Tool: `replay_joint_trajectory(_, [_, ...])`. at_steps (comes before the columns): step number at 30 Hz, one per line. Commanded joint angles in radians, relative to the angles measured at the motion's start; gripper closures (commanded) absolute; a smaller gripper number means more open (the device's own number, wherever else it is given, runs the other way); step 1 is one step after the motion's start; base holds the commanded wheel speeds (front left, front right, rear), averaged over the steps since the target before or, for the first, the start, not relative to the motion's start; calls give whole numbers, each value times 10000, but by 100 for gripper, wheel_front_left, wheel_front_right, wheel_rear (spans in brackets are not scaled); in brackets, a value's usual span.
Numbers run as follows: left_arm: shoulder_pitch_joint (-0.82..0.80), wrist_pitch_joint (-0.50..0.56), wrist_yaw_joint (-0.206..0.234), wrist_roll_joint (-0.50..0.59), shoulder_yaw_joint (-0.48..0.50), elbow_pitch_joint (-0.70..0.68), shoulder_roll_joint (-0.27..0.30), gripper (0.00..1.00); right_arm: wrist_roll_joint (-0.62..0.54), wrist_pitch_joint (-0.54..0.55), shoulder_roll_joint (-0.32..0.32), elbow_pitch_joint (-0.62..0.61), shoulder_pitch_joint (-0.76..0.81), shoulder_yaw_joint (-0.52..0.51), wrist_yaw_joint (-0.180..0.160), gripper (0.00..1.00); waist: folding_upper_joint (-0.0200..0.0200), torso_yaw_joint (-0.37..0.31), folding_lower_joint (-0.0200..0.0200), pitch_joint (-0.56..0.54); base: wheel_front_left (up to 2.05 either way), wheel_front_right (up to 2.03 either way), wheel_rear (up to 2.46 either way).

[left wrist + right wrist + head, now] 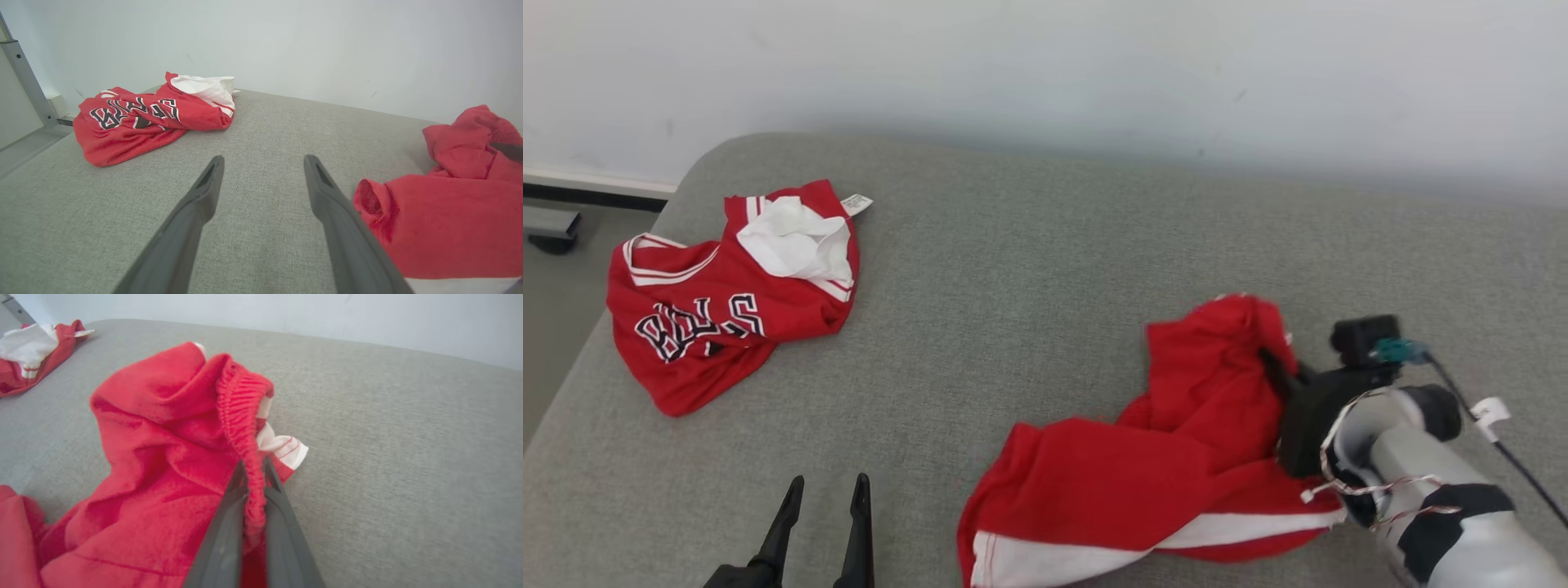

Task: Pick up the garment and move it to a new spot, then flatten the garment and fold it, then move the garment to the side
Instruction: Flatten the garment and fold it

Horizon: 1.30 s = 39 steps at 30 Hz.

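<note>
Cushion [1054, 269], one, grey, carries two red garments: shorts [1143, 474] at its near right, jersey [727, 302] at its far left. Two grippers: right gripper [254, 467] pinched tight on the shorts; left gripper [829, 482] spread wide, empty, over its near edge.

A crumpled red lettered jersey [711, 343] lies on the grey cushion [1029, 269].

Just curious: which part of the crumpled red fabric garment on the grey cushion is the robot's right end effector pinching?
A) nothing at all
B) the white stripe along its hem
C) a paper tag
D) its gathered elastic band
D: in the right wrist view, the right end effector is shut on the gathered elastic band of the crumpled red fabric garment.
</note>
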Motion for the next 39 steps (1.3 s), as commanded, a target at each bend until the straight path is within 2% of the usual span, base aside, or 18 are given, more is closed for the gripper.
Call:
replay_joint_trajectory(1, [27, -33, -61, 79, 28, 19, -15, 0, 251, -247, -126, 93, -168, -138, -22, 100, 0, -178, 0, -101, 0, 0, 0])
replay_joint_trajectory(7, [-116, -33, -46, -9, -93, -1, -17, 0, 488, -1261, -830, 659, -844, -759, -22, 100, 0, -415, 0, -144, 0, 0, 0])
replay_joint_trajectory(11, [-165, -33, -46, -72, -197, -7, -17, 0, 485, -1426, -868, 1130, -1032, -846, -22, 100, 0, -451, 0, -86, 0, 0, 0])
replay_joint_trajectory(12, [-179, -33, -47, -77, -218, 7, -17, 0, 451, -1462, -892, 1195, -1072, -811, -22, 75, 0, -455, 0, -68, 0, 0, 0])
replay_joint_trajectory(13, [-180, -33, -48, -57, -241, 26, -17, 0, 438, -1550, -894, 1267, -1092, -793, -22, 0, 0, -465, 0, -69, 0, 0, 0])
replay_joint_trajectory(18, [18, -33, -50, -58, -151, 117, -17, 0, 236, -2154, -996, 1624, -1170, -835, -22, 0, 0, -649, 0, -201, 0, 0, 0])
replay_joint_trajectory(25, [175, -33, -52, 63, 22, 77, -17, 0, -33, -2525, -1096, 1215, -908, -1172, -22, 0, 0, -953, 0, -470, 0, 0, 0])
replay_joint_trajectory(28, [238, -33, -54, 70, 77, 16, -19, 0, -426, -2523, -1228, 2, -550, -1929, -22, 0, 0, -1152, 0, -543, 0, 0, 0])
replay_joint_trajectory(31, [286, -33, -56, 99, 123, -32, -17, 0, -1101, -2508, -1079, -1453, 368, -2955, -22, 0, 0, -1347, 0, -593, 0, 0, 0])
replay_joint_trajectory(36, [297, -35, -58, 123, 184, -96, -18, 0, -2244, -2511, -402, -3944, 2169, -4650, -22, 0, 0, -1636, 0, -636, 0, 0, 0])
replay_joint_trajectory(39, [305, -35, -59, 145, 219, -150, -18, 0, -2794, -2512, 78, -5226, 3266, -5240, -22, 0, 0, -1773, 0, -636, 0, 0, 0])
